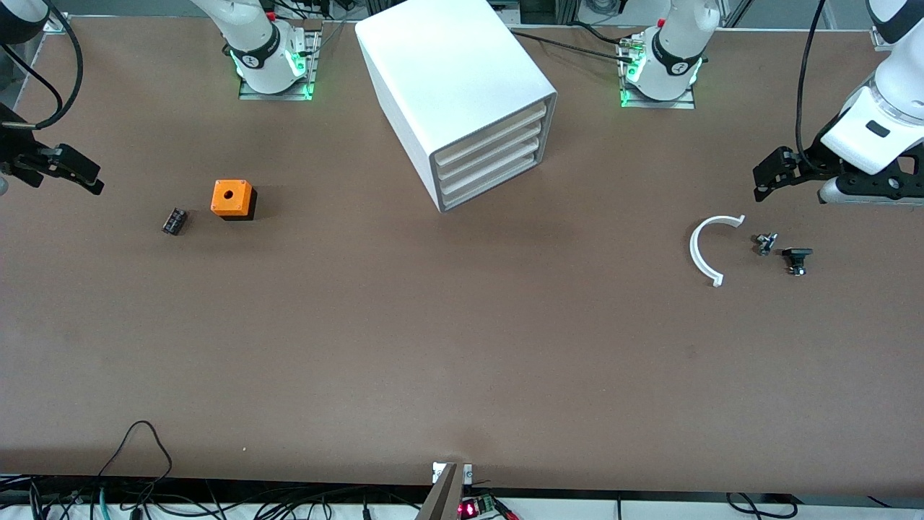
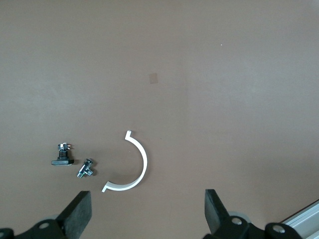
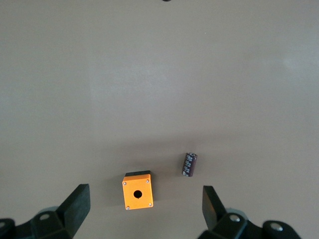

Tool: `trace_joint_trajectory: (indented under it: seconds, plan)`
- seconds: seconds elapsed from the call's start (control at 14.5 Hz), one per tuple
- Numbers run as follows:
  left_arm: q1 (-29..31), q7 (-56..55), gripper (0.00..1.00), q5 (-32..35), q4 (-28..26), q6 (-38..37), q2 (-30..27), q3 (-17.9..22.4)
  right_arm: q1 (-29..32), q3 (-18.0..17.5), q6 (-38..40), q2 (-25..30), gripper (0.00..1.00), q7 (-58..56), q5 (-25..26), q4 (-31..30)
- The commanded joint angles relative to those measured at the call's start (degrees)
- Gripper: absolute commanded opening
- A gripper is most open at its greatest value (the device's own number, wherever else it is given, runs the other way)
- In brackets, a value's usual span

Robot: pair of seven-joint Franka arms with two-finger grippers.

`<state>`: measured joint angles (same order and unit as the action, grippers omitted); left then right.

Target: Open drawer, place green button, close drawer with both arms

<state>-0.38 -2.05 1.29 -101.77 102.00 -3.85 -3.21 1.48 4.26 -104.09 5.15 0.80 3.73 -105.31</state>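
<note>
- The front view best shows the cabinet (image 1: pixel 462 94); its open face turns toward the front camera and slants to the left arm's end of the table (image 1: pixel 462 347).
- The drawer (image 1: pixel 491 179) is the lowest of four. It is pushed in level with the others, and its long axis runs along that slanted face.
- The button (image 1: pixel 765 243) lies on the table, well apart from the cabinet toward the left arm's end, between a white arc (image 1: pixel 706 249) and a black-capped part (image 1: pixel 797 260).
- The left wrist view shows the button (image 2: pixel 85 168) tipped over with its long axis slanted; I cannot tell which end is the cap.
- The left gripper (image 1: pixel 769 177) waits over the table near these parts, fingers (image 2: pixel 75 214) apart.
- The right gripper (image 1: pixel 72 170) waits well apart from the cabinet at the right arm's end, fingers (image 3: pixel 75 206) apart, near an orange cube (image 3: pixel 137 192) and a dark cylinder (image 3: pixel 190 164).
</note>
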Motion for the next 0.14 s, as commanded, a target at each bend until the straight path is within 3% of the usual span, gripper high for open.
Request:
trace_joint_trajectory:
  seconds: [0.0,0.07]
  plan:
    - [0.4,0.4,1.00,0.6,2.0,-1.5,1.0,-0.5,-0.2,0.3,1.4,0.1,1.00,-0.5,-1.0,1.0]
    - [0.4,0.4,1.00,0.6,2.0,-1.3,1.1,-0.5,-0.2,0.3,1.7,0.0,1.00,-0.5,-1.0,1.0]
